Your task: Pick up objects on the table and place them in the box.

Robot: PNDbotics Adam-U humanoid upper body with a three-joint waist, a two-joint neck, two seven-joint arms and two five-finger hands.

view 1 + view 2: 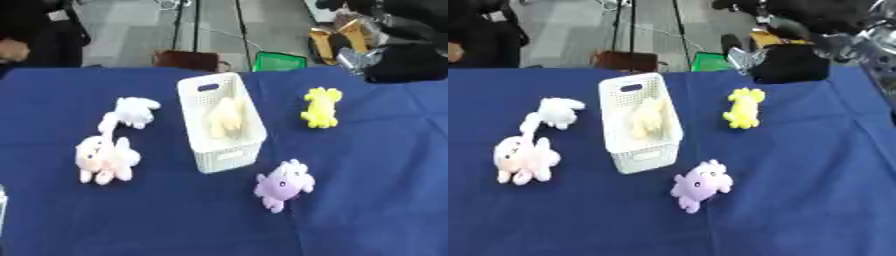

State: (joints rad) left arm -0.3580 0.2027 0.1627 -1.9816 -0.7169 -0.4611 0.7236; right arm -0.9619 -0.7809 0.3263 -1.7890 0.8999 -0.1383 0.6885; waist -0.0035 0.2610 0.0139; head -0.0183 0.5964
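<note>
White box (220, 125) mid-table, long axis running away, pale toy (226, 119) already inside. Yellow toy (321, 107) right of box, lying lengthwise, nearest right hand (785, 62) at far right edge; finger state impossible to tell. Purple toy (283, 185) near front. Left hand unseen.

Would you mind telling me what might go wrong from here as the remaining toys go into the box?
1. The box is narrow and already holds a cream toy, so another toy may catch on its rim or spill out.
2. The white toy and pink toy lie close together; grasping one might drag the other.
3. The right hand hangs beyond the yellow toy, so reaching for the purple toy could brush it.
</note>
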